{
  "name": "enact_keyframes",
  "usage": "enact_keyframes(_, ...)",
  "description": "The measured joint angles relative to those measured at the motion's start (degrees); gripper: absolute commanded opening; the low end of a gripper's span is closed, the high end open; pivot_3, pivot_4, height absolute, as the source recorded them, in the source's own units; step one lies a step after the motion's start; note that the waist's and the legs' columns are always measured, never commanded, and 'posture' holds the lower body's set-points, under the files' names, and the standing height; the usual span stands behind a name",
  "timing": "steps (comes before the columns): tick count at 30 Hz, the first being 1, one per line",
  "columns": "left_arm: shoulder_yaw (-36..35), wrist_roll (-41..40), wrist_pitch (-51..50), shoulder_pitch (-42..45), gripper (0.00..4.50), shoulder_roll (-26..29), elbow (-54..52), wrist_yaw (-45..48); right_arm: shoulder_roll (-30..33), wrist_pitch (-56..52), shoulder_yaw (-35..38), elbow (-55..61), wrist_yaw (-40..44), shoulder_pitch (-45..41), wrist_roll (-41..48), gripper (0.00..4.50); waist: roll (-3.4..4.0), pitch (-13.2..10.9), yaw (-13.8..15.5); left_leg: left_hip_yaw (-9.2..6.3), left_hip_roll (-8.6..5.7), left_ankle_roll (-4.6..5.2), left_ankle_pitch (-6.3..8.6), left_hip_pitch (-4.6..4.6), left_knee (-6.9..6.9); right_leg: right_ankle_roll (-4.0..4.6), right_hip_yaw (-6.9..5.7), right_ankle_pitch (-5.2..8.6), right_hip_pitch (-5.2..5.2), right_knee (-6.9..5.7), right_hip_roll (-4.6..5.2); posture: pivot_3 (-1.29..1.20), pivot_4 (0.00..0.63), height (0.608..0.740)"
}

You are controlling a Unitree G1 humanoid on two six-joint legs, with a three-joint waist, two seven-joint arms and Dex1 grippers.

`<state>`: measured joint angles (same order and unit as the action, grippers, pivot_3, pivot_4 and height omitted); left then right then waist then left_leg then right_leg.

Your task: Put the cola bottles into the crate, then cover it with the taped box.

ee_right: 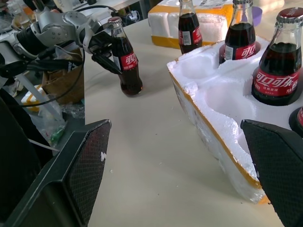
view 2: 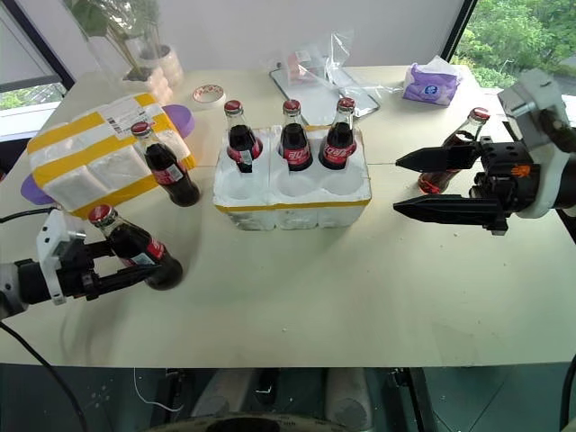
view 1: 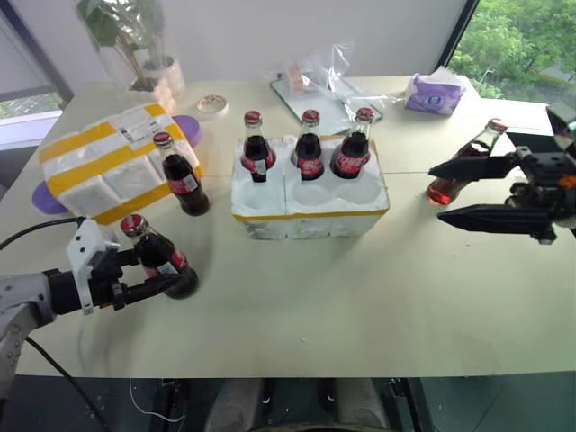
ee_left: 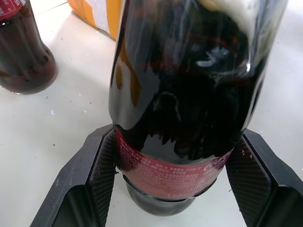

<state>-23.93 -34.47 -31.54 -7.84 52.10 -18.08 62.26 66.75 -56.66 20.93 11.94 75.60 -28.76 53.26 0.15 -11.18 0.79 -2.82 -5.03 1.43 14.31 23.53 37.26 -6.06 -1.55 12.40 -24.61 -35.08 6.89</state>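
A low white foam crate [view 1: 310,202] with six round wells and a thin yellow tape strip sits on a pale table [view 1: 360,297]. Three small glass bottles of dark cola with red caps and red labels stand in its far row of wells [view 1: 309,148]; the three near wells are empty. So the loading looks about half done.

The robot's left gripper [view 1: 155,277], two black fingers, brackets the lower body of a fourth cola bottle [view 1: 160,256] standing on the table well to the left of the crate. In the left wrist view the fingers [ee_left: 102,163] sit against the bottle's red label on both sides, though whether they press firmly I cannot tell. A fifth bottle [view 1: 181,174] stands on the table just beyond this hand, beside the taped box [view 1: 112,162], a bulky white foam box wrapped in wide yellow bands with a printed label, which rests off the crate at the table's far left.

The right gripper [view 1: 472,191] hangs above the table to the right of the crate, fingers spread wide and holding nothing. A sixth bottle [view 1: 461,164] stands on the table just behind it.

Still to do, by my judgement: three bottles into the near wells, then the taped box set over the crate.
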Motion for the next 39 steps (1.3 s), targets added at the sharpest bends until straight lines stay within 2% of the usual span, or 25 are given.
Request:
enact_keyframes(3, 0.36, -1.77, -3.46, 1.82, 2.71, 2.47, -0.13, 1.44, -0.04, 0.09, 0.15, 0.36, -0.46, 0.95, 0.3, 4.5, -0.07, -0.04, -0.01, -0.01, 0.0, 0.01, 0.0, 0.01, 0.02, 0.01, -0.01, 0.0, 0.0, -0.01, -0.01, 0.0, 0.15, 0.738)
enact_keyframes(6, 0.42, -6.71, -8.4, 7.55, 2.71, 5.89, -0.39, 3.48, -0.43, 0.43, 0.19, 0.48, -0.98, 1.78, 0.36, 4.5, -0.15, -0.08, 0.1, -0.05, 0.0, 0.01, -0.01, 0.07, 0.05, 0.0, -0.06, 0.0, -0.02, 0.0, -0.03, 0.0, 0.15, 0.738)
enact_keyframes(10, 1.85, -14.36, -14.68, 20.98, 2.71, 9.55, -0.12, 5.77, -1.31, 1.5, 0.19, 1.16, -2.18, 2.55, 0.36, 4.5, -0.18, -0.1, -0.04, -0.06, -0.02, 0.03, -0.02, 0.08, 0.07, -0.21, -0.09, -0.12, -0.02, -0.01, -0.06, 0.0, 0.15, 0.738)
enact_keyframes(13, 7.72, -17.38, -18.28, 34.74, 2.71, 9.22, 2.53, 6.75, -3.22, 2.14, -0.02, 1.58, -3.74, 3.4, 0.45, 4.5, -0.18, -0.1, -0.01, -0.06, -0.04, 0.03, -0.05, 0.08, 0.12, -0.25, -0.15, -0.14, -0.02, -0.12, -0.11, 0.0, 0.15, 0.738)
enact_keyframes(18, 17.77, -16.56, -20.79, 53.21, 2.71, 1.24, 10.78, 6.94, -4.79, 2.58, 0.45, 2.66, -5.77, 5.72, 0.61, 4.5, -0.23, -0.13, -0.01, -0.06, -0.1, 0.04, -0.07, 0.07, 0.2, -0.35, -0.16, -0.2, 0.03, -0.18, -0.15, 0.0, 0.15, 0.738)
enact_keyframes(23, 26.82, -6.73, -12.86, 65.43, 2.71, -12.39, 23.21, 5.28, -5.98, 2.63, 2.23, 3.94, -8.5, 7.71, 1.2, 4.5, -0.32, -0.18, 0.19, -0.08, -0.14, 0.09, -0.05, 0.1, 0.39, -0.44, -0.17, -0.24, 0.12, -0.18, -0.14, 0.0, 0.15, 0.738)
enact_keyframes(26, 30.46, -0.68, -6.88, 67.39, 2.71, -18.46, 29.62, 5.01, -6.79, 2.55, 3.82, 4.97, -10.2, 9.57, 2.01, 4.5, -0.33, -0.19, -0.15, -0.04, -0.14, 0.16, -0.01, 0.15, 0.49, -0.46, -0.14, -0.25, 0.11, -0.16, -0.12, 0.0, 0.15, 0.738)
enact_keyframes(29, 34.03, 4.26, -2.25, 67.42, 2.71, -21.84, 34.27, 5.71, -7.11, 2.32, 5.38, 6.33, -12.06, 11.08, 2.82, 4.5, -0.33, -0.2, -0.37, -0.03, -0.1, 0.15, -0.01, 0.41, 0.56, -0.46, -0.11, -0.26, -0.15, -0.21, -0.12, 0.0, 0.15, 0.738)
enact_keyframes(32, 35.87, 8.36, 2.42, 67.4, 2.71, -22.83, 36.39, 7.74, -7.16, 2.19, 6.94, 7.65, -13.63, 12.44, 3.75, 4.5, -0.34, -0.2, -0.16, -0.06, -0.09, 0.06, -0.07, 0.81, 0.77, -0.45, -0.12, -0.27, -0.51, -0.43, -0.12, 0.0, 0.15, 0.738)
enact_keyframes(39, 38.57, 15.98, 12.46, 67.7, 2.71, -24.36, 39.24, 10.55, -7.65, 2.2, 7.94, 9.2, -16.0, 14.73, 4.61, 4.5, -0.32, -0.19, -0.07, -0.06, -0.11, 0.18, 0.0, 0.81, 0.86, -0.52, -0.12, -0.33, -0.45, -0.42, -0.1, 0.0, 0.15, 0.738)
